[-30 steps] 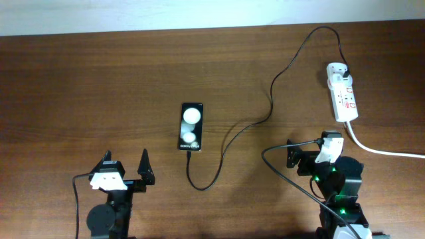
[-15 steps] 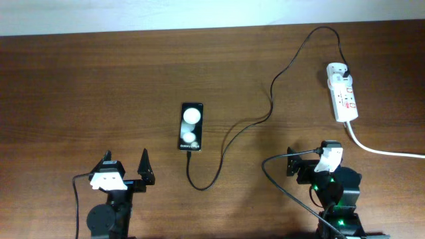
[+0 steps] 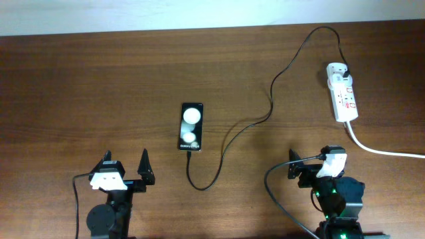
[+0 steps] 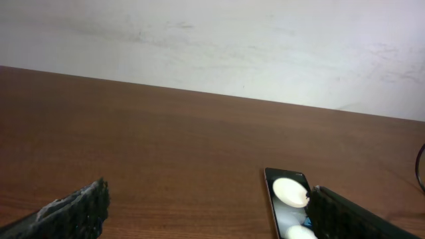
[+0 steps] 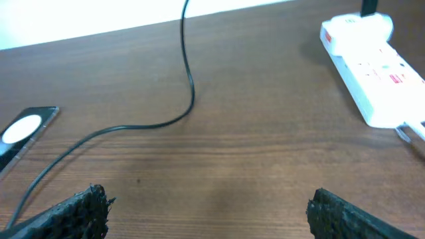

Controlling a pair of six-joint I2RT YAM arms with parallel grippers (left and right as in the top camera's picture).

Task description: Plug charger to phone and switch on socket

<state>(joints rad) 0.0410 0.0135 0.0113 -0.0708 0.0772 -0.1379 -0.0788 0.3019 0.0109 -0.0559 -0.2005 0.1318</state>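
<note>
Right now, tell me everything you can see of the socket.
The socket is a white, plastic-looking strip with small red markings on top, lying flat on the table, far right, long axis running front to back. The charger is plugged into its far end; a thick white cord leaves its near end. Nothing else touches it.

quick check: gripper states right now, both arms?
Left gripper: open, fingers spread wide, holding nothing.
Right gripper: open, fingers spread wide, holding nothing.
</note>
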